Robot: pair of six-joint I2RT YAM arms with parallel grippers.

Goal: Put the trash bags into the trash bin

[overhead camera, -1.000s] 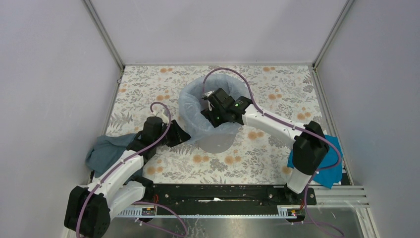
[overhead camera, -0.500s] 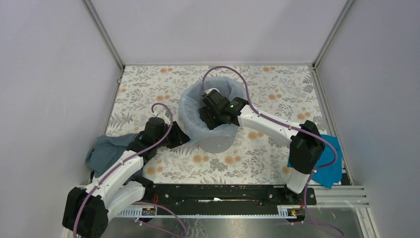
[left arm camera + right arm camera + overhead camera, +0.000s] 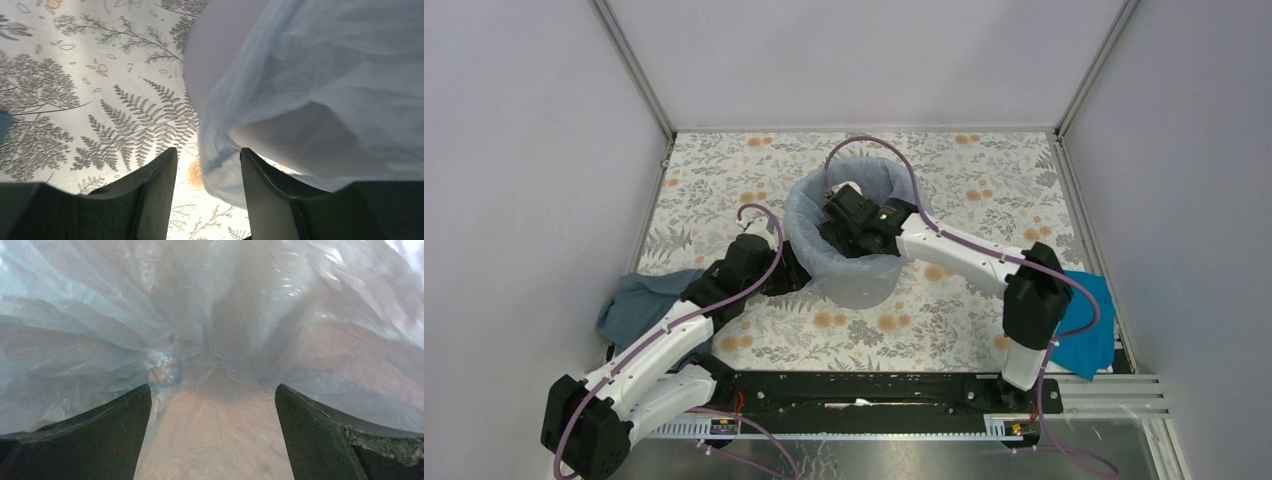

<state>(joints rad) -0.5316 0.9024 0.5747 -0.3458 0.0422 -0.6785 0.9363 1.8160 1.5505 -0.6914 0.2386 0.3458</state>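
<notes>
The round light-grey trash bin (image 3: pixel 864 288) stands mid-table, lined with the thin pale-blue trash bag (image 3: pixel 807 232), whose film hangs over the rim and down the outside. My right gripper (image 3: pixel 842 232) is down inside the bin, open, with wrinkled bag film (image 3: pixel 210 315) all around it and nothing between its fingers. My left gripper (image 3: pixel 796 270) is open at the bin's lower left side. In the left wrist view a hanging fold of the bag (image 3: pixel 225 165) sits between its fingers, beside the bin wall (image 3: pixel 215 55).
A dark teal-grey cloth (image 3: pixel 634 305) lies at the left table edge under the left arm. A bright blue cloth (image 3: pixel 1089 335) lies at the right edge by the right arm's base. Grey walls enclose the floral-patterned table (image 3: pixel 724 180).
My left gripper has stayed at the bin's lower left side. My right gripper has hardly moved inside the bin.
</notes>
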